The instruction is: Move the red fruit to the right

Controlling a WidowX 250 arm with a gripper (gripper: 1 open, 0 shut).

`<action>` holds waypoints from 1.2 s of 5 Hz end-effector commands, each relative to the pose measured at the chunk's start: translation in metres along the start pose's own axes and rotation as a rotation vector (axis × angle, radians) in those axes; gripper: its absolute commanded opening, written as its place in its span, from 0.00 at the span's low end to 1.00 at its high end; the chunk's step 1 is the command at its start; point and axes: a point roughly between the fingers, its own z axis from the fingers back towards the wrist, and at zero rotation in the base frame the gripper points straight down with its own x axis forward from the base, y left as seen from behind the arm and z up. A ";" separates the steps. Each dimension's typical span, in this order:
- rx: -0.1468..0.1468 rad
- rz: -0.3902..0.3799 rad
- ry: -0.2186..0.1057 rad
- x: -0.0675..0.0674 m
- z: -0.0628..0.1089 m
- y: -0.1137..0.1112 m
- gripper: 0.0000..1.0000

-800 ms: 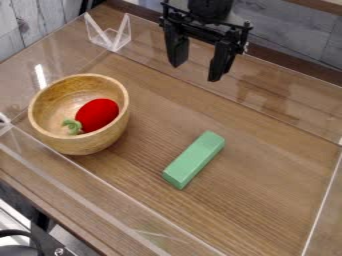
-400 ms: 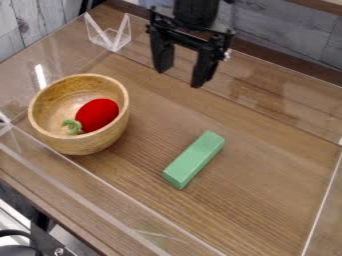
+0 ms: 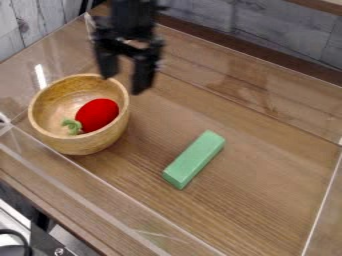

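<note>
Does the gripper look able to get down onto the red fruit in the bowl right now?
Probably yes. The gripper is open just above the bowl's far rim, and the red fruit lies uncovered inside, nothing over it.

Lab bench: clear-walled enclosure on wooden table.

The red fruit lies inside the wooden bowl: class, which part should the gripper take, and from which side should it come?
Probably grip the red fruit across its plump middle, coming from straight above: the wooden bowl walls it in on every side, and the open gripper hangs pointing down.
</note>
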 end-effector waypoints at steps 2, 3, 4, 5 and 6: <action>0.054 -0.035 -0.096 -0.011 -0.006 0.052 1.00; 0.052 -0.011 -0.095 -0.007 -0.023 0.044 1.00; 0.053 0.007 -0.100 -0.001 -0.034 0.030 1.00; 0.065 -0.024 -0.104 0.008 -0.035 0.035 1.00; 0.072 -0.048 -0.108 0.016 -0.034 0.044 1.00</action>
